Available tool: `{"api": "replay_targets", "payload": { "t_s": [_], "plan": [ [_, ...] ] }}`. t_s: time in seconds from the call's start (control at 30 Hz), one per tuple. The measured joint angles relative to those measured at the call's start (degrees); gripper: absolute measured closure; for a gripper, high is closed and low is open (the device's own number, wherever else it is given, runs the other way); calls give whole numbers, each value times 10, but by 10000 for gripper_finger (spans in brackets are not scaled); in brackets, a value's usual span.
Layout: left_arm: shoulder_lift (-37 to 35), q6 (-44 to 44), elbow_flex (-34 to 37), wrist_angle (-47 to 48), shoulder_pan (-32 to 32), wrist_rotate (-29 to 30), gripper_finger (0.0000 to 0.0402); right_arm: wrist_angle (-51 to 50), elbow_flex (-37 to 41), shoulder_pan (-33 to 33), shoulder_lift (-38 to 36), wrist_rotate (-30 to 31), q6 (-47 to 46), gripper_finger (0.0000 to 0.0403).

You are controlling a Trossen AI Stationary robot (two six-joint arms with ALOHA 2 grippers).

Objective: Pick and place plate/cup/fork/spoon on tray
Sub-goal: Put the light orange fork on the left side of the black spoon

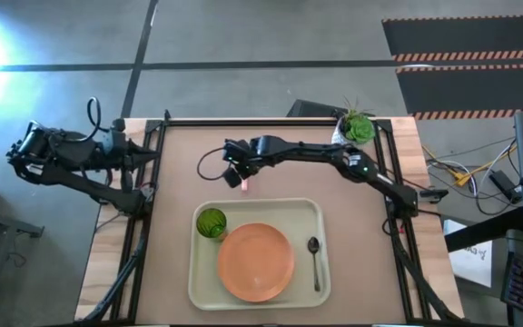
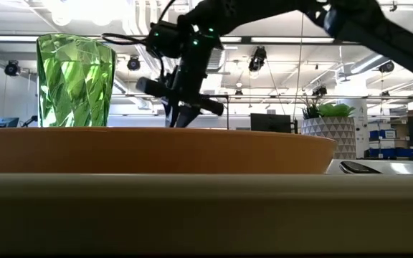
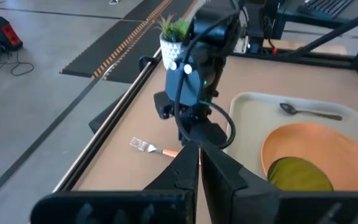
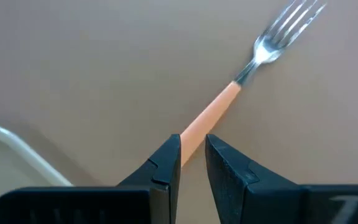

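Note:
The fork [image 4: 229, 99], with silver tines and an orange handle, lies on the brown table just beyond the tray's far rim [image 1: 261, 202]; it also shows in the left wrist view [image 3: 146, 147]. My right gripper [image 1: 241, 178] stands over it, part open above its handle. The orange plate [image 1: 255, 262], green cup [image 1: 211, 222] and dark spoon [image 1: 314, 259] rest on the tray. My left gripper [image 3: 199, 177] is shut and empty, held back at the table's left edge. My right gripper hovers over the fork's orange handle near its free end [image 4: 194, 134]. The fingers come from above, pointing down, and hover above the handle. The tines [image 3: 138, 144] point toward the table's far edge and appear to rest on the table.
A white pot with a green plant [image 1: 356, 127] stands at the table's far right corner. Bare brown table lies between the tray and the far edge. The left arm is folded beside the table's left edge.

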State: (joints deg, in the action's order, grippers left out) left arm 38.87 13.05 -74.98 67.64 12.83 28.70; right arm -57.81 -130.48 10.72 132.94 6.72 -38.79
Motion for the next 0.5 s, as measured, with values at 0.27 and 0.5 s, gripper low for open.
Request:
{"api": "replay_targets", "payload": {
  "t_s": [0.27, 0.5],
  "plan": [
    [0, 0, 0, 19, 0, -1, 402, 38, -7, 10, 15, -11, -10, 324],
    [-5, 0, 0, 20, 0, -1, 402, 41, -4, 19, 14, -2, -20, 269]
  ]
}}
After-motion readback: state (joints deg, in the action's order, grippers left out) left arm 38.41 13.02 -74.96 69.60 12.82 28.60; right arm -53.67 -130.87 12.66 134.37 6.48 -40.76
